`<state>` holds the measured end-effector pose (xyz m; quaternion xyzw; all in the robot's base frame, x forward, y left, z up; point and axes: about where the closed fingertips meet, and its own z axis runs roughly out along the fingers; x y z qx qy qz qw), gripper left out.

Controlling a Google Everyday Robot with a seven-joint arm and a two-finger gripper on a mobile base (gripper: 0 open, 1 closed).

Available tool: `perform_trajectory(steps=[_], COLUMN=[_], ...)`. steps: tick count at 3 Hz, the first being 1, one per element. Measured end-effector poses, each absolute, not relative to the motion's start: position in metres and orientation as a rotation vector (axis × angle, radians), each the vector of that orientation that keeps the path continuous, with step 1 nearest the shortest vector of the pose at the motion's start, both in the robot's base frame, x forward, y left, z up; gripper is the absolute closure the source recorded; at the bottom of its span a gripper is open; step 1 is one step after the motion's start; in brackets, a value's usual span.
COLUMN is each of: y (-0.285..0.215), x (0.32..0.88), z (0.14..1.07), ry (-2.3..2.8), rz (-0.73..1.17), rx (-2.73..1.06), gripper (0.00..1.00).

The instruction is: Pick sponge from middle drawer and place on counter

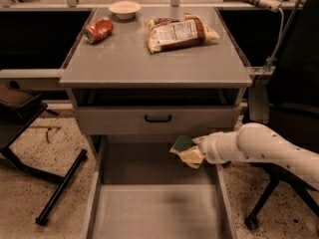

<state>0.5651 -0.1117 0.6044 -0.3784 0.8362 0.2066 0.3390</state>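
Note:
The sponge [184,150], dark green face over a pale yellow body, hangs in the air above the back right of the open middle drawer [159,210]. My gripper [195,151] is at the end of the white arm reaching in from the right, shut on the sponge just below the closed grey drawer front [158,118]. The drawer's flat grey floor is bare. The counter [149,63] is the grey cabinet top above, well higher than the sponge.
On the counter lie a red can [98,30], a white bowl [124,9] and a printed snack bag [177,31]. A black stand leg [60,188] lies on the floor to the left. A chair base [254,218] stands to the right.

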Motion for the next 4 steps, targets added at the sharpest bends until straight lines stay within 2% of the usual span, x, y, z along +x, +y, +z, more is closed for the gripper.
perform_trajectory(steps=[1, 2, 4], y=[-0.144, -0.148, -0.157], x=[0.550, 0.589, 0.602], z=[0.650, 0.744, 0.790], ry=[2.179, 2.124, 2.110], rz=[0.396, 0.299, 0.247], rx=[-0.925, -1.005, -1.028], gripper=[1.00, 1.00, 1.00])
